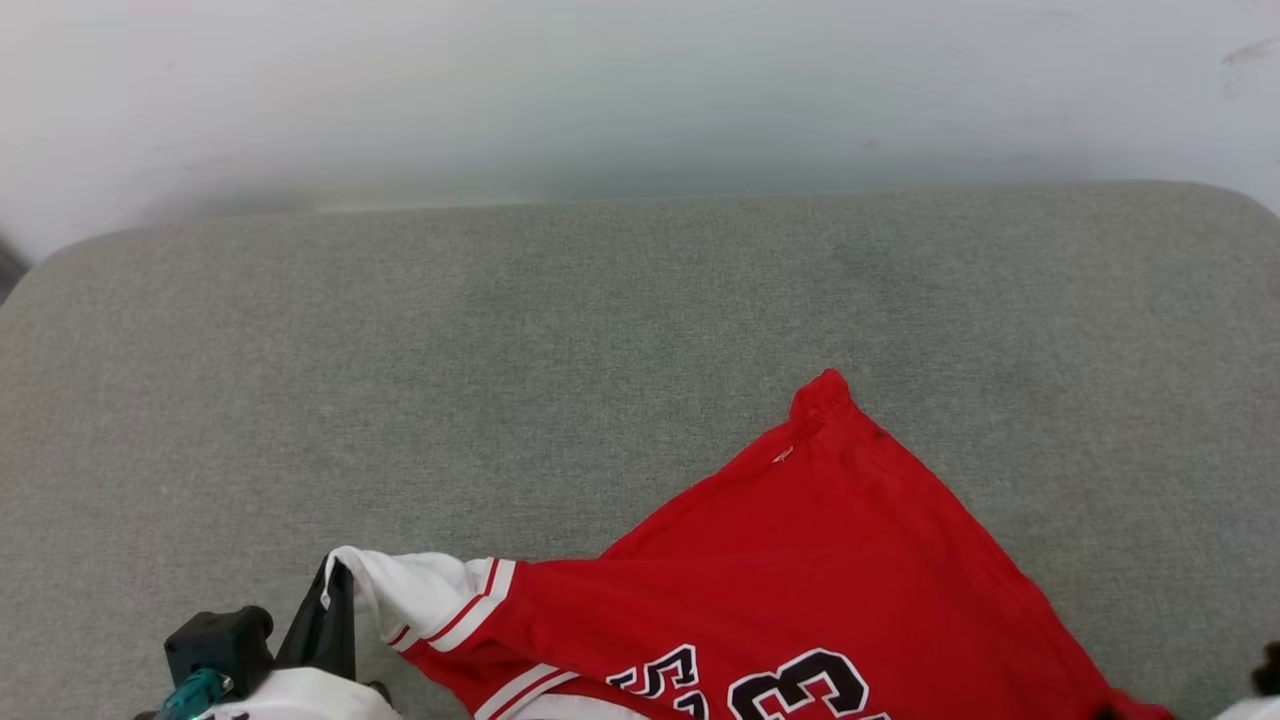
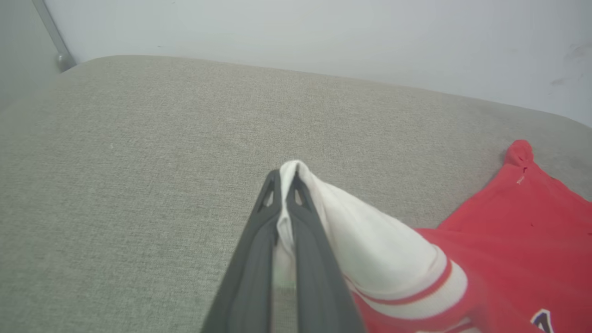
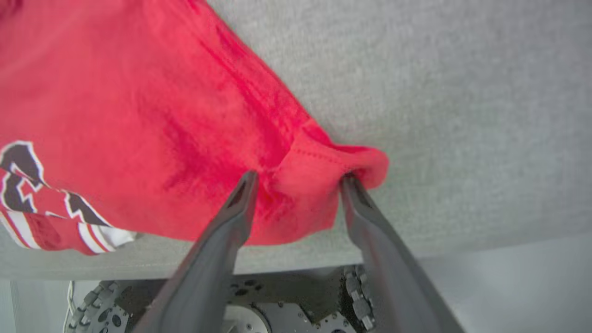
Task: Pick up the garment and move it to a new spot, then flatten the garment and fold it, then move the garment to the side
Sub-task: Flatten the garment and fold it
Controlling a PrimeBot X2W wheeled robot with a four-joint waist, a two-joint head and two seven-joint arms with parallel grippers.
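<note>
**A:** While the left gripper point(image 2: 286, 178) is clamped on the white sleeve point(image 2: 370, 259), what is the right one doing?

**B:** The right gripper point(image 3: 299, 178) stands open. Its fingers are spread, with a bunched red corner point(image 3: 319, 162) of the hem between the tips. The cloth brushes both fingers but nothing pinches it.

**A:** And the shirt point(image 1: 850, 560) itself?

**B:** It lies on the grey cushion point(image 1: 500, 350), near the front edge and towards the right. One red corner points away from the robot, and the numerals face up. The sleeve is drawn out to the left, slack.

**A:** So it is held at one point only. What worries you?

**B:** There are three things. If the left arm pulls now, I expect the thin fabric to skew and ruck up rather than spread flat. That loose corner sits close to the cushion's edge, with the robot's base point(image 3: 92, 314) just below it. It could slide off and drag more cloth after it.

**A:** And the third?

**B:** The hem may catch on a fingertip when the right arm backs away, which would flip the corner under. The left pinch also takes very little sleeve, so a sharp tug could pull it free.
</note>
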